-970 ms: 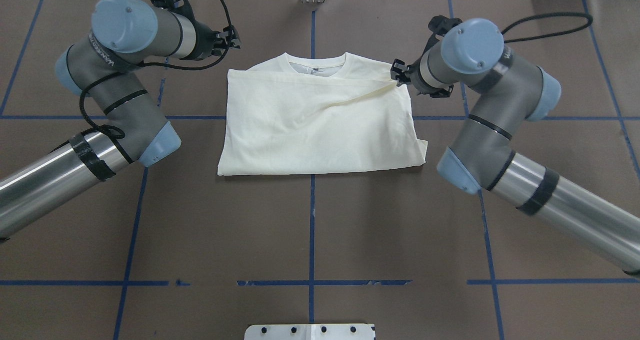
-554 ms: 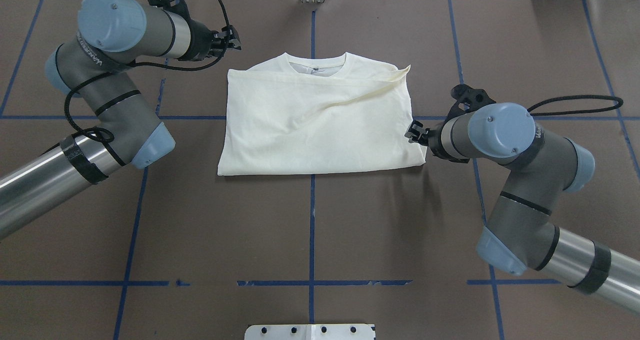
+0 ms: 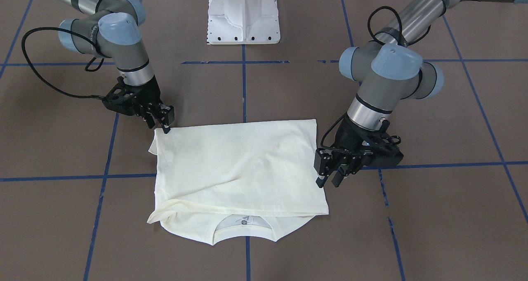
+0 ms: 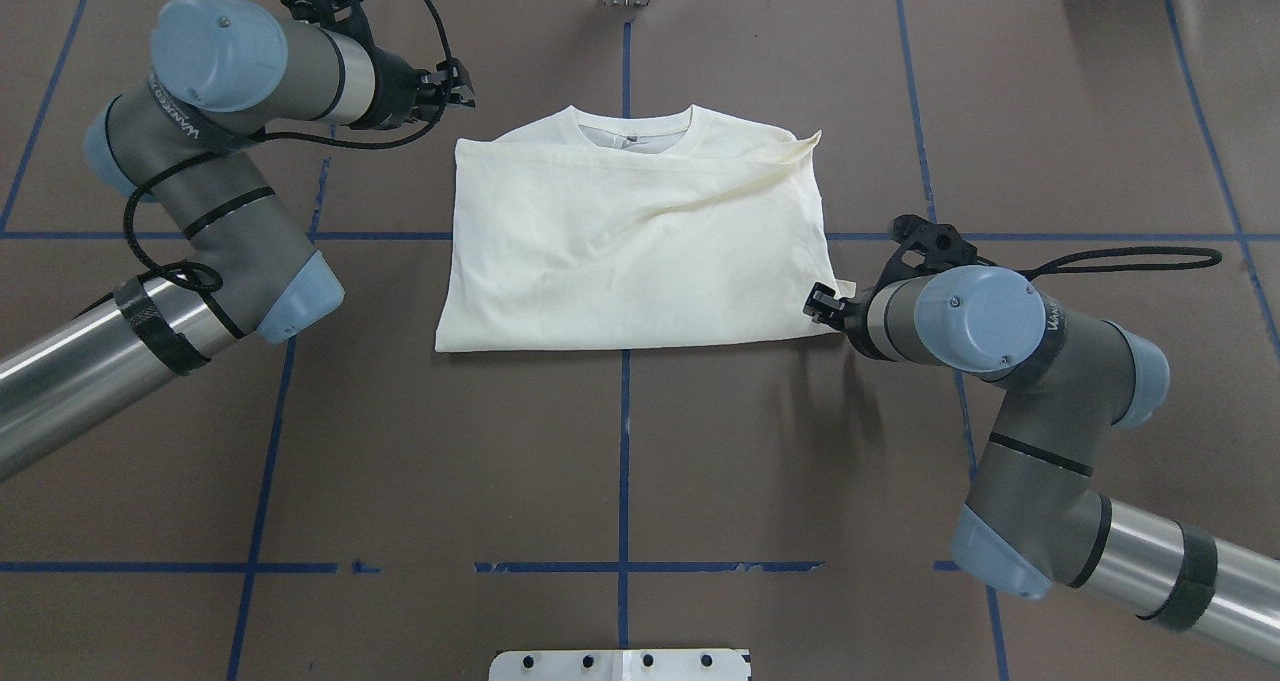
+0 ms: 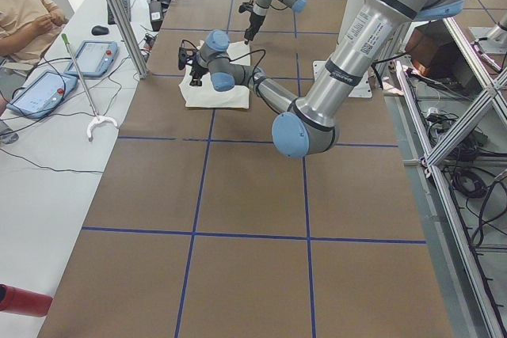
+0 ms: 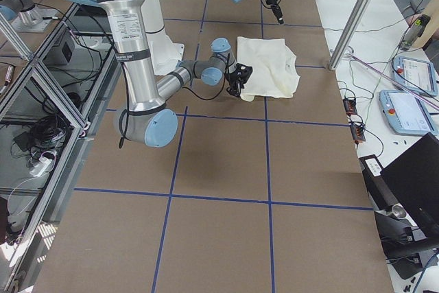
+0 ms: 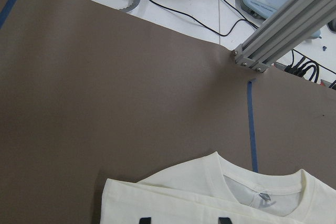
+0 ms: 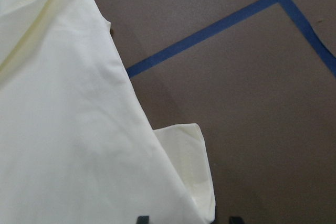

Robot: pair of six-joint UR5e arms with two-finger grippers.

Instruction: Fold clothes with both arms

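Observation:
The cream shirt (image 4: 640,246) lies folded into a rectangle on the brown table, plain side up, with its round neck (image 4: 634,126) at the far edge. It also shows in the front view (image 3: 239,169). My left gripper (image 4: 462,96) is open and empty, hovering just off the shirt's far left corner, and shows in the front view (image 3: 328,181). My right gripper (image 4: 812,303) is open at the shirt's near right corner, and shows in the front view (image 3: 165,126). The right wrist view shows a folded cuff (image 8: 189,156) just ahead of its spread fingertips. The cat print is hidden.
The white pedestal base (image 3: 243,17) stands at the robot's side of the table. Blue tape lines (image 4: 622,441) cross the brown cover. An aluminium post (image 7: 283,24) stands at the far edge. A side table with tablets (image 5: 47,89) and a person (image 5: 24,13) lie beyond.
My right gripper has left the shirt's far right shoulder corner, which now lies loose, and has moved to the near right corner. My left arm has shifted only slightly.

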